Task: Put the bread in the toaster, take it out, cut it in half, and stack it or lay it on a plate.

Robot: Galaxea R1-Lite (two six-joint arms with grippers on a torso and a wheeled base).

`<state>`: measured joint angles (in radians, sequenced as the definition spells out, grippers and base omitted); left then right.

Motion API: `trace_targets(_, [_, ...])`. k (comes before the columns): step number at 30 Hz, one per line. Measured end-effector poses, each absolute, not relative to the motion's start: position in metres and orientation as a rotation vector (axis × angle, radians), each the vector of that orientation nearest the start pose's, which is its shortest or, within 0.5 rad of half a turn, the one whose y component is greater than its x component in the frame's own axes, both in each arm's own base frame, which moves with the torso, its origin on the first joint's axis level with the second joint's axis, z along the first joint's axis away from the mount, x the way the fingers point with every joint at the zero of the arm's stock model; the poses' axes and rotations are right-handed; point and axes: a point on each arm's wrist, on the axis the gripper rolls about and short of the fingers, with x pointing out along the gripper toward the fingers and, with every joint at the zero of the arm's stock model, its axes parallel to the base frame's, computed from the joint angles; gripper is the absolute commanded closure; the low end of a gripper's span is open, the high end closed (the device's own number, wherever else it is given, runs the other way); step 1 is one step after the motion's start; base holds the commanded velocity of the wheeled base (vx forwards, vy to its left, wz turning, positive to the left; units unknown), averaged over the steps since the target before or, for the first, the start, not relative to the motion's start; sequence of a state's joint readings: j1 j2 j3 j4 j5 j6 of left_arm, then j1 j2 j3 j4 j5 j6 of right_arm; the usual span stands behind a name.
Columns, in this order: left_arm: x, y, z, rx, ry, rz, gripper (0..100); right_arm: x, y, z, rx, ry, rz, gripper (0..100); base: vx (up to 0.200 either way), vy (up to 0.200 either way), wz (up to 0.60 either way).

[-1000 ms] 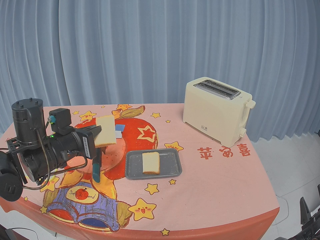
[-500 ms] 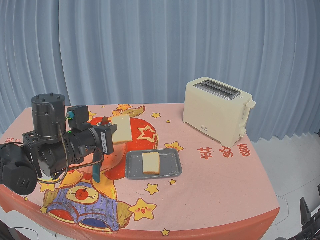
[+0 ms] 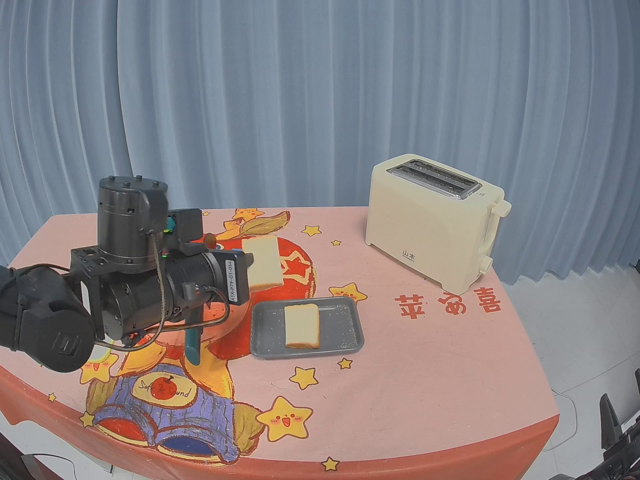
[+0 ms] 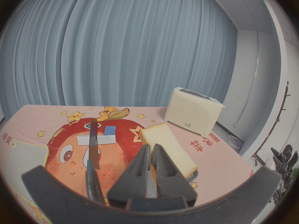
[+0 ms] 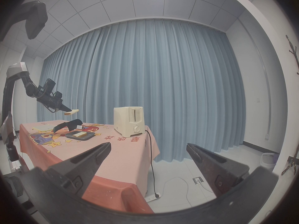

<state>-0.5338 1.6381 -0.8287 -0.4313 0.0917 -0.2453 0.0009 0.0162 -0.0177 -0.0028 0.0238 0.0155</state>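
Note:
My left gripper (image 4: pixel 151 150) is shut on a half slice of bread (image 4: pixel 169 147) and holds it in the air above the table. In the head view this bread (image 3: pixel 263 263) hangs just left of and above the grey tray (image 3: pixel 343 345). A second bread half (image 3: pixel 301 325) lies flat in the tray. The cream toaster (image 3: pixel 433 225) stands at the back right with both slots empty. A knife with a teal handle (image 3: pixel 193 345) lies on the cloth under my left arm. My right gripper (image 5: pixel 148 146) is open, low and well off the table's right side.
A white cutting board with a yellow rim (image 4: pixel 21 159) lies at the table's left end. A white block (image 4: pixel 93 139) and a blue block (image 4: pixel 109 130) sit on the apple print beside the knife blade (image 4: pixel 93 140). The toaster's cord (image 5: pixel 151 168) hangs down the table's right side.
My left arm has carried the bread half to the right, from over the apple print to just beside the tray. Tray, toaster and knife have not moved.

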Motion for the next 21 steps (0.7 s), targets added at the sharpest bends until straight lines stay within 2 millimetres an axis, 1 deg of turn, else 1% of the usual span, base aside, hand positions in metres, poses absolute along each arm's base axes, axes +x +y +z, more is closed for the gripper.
trace_targets(8, [0.263,-0.156,0.173,-0.096,0.501,-0.381,100,-0.023,0.001,0.081,0.015,-0.004,0.025,0,0.0,0.0,0.0])
trace_targets(12, [0.269,-0.16,0.168,-0.091,0.519,-0.383,100,-0.023,0.001,0.081,0.015,-0.004,0.024,0,0.0,0.0,0.0])
trace_targets(21, [0.272,-0.166,0.16,-0.089,0.547,-0.394,100,-0.023,0.001,0.081,0.015,-0.004,0.024,0,0.0,0.0,0.0])
